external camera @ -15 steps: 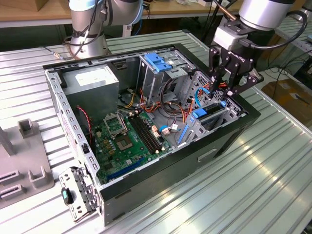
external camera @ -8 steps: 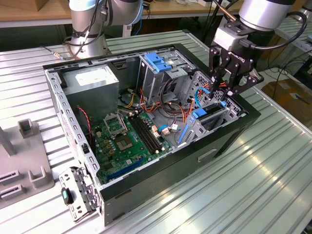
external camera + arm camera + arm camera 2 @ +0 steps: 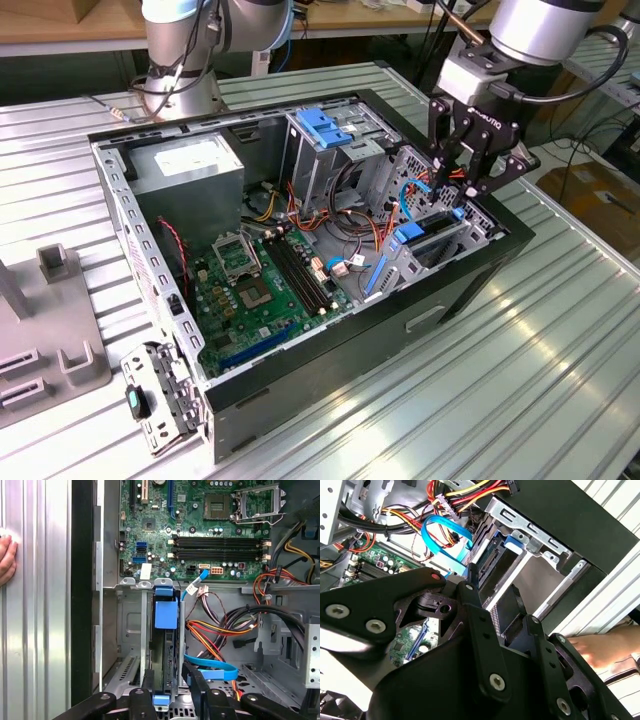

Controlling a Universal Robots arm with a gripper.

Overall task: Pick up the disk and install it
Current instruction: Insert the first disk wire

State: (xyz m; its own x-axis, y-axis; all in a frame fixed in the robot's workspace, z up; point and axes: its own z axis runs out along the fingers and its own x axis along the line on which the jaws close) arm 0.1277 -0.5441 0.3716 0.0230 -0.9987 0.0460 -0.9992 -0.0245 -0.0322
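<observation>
At the exterior view's right your gripper (image 3: 460, 180) sits over the drive bay (image 3: 478, 228), above the far end of the disk (image 3: 437, 232) standing on edge; in the second wrist view its fingers (image 3: 475, 595) are parted above the disk's (image 3: 512, 606) end, in the first wrist view they cover its near end.

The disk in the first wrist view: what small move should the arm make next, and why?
Probably a short, slow press on the disk along its slot. It stands on edge in the drive bay, and the gripper is right at its end. I cannot tell if it is fully seated, so a gentle press seems safer than pulling away.
</observation>
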